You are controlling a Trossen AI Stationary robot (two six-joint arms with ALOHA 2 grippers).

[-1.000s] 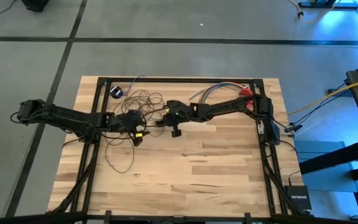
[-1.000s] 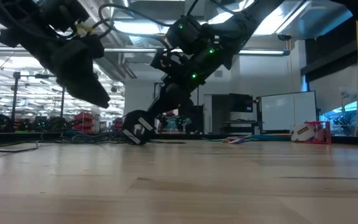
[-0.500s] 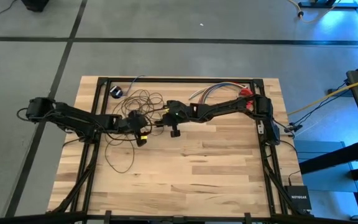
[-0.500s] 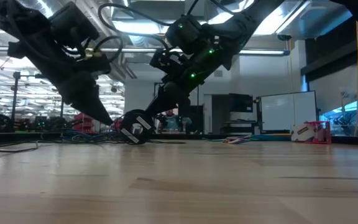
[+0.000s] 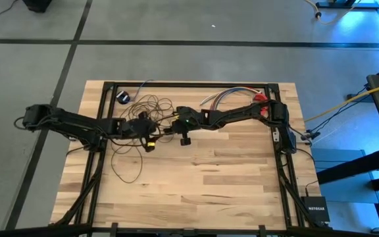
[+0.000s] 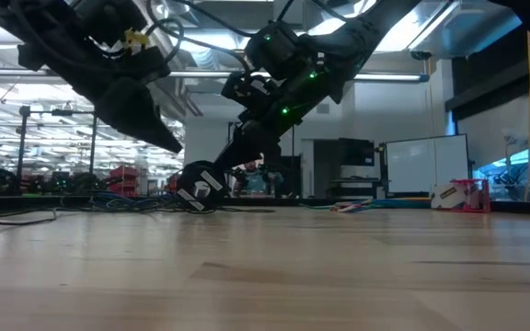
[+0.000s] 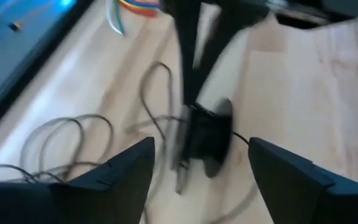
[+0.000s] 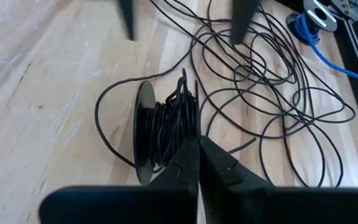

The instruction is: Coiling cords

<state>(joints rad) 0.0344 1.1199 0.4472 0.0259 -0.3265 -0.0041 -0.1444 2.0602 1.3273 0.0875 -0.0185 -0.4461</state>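
While some turns of the thin dark wire (image 8: 166,134) are sitting wound on the black round spool (image 8: 143,130), most is lying in loose loops (image 5: 143,108) on the wooden surface (image 5: 229,178). The right gripper (image 8: 199,163), fingers pressed together, is steadying the spool. The left gripper (image 7: 197,158) is hovering nearby, fingers wide and empty

Even overhead light falls on the pale table (image 5: 229,171), and a blue glow tints the floor (image 5: 347,26) at the far right. In the low view, bright ceiling strips (image 6: 431,28) backlight the arms into silhouettes. The left wrist view is smeared by motion blur.
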